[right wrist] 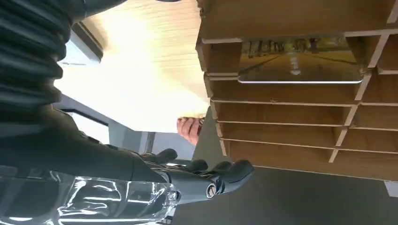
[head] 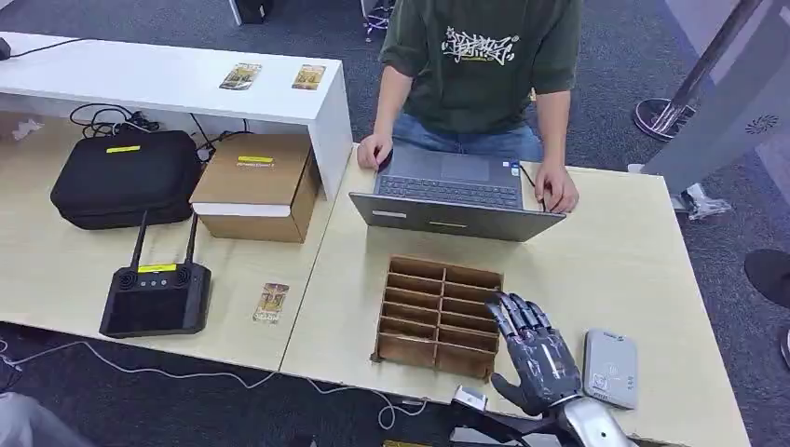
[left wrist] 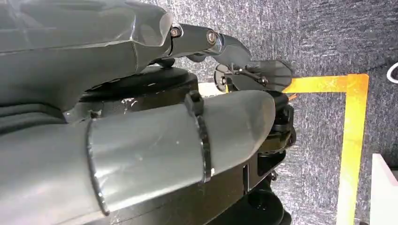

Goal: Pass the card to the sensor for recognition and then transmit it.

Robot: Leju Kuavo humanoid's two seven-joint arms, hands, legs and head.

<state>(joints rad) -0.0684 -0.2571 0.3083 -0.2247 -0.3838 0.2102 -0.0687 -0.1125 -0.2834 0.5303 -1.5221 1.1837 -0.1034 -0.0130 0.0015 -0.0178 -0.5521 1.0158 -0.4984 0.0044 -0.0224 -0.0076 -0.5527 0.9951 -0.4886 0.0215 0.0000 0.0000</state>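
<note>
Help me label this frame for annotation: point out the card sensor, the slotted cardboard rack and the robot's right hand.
card sensor (head: pixel 611 368): head view, middle of its grey top face.
cardboard rack (head: pixel 438 315): head view, central divider.
right hand (head: pixel 538 355): head view, back of the hand.

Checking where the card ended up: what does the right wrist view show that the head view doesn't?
The right wrist view alone shows a card with a road picture lying in a compartment of the cardboard divider box. The head view alone shows the grey card reader beside the right hand, a loose card on the left table, and a remote controller. Both show the divider box, the right hand with nothing in it, the laptop and the person's hand.
</note>
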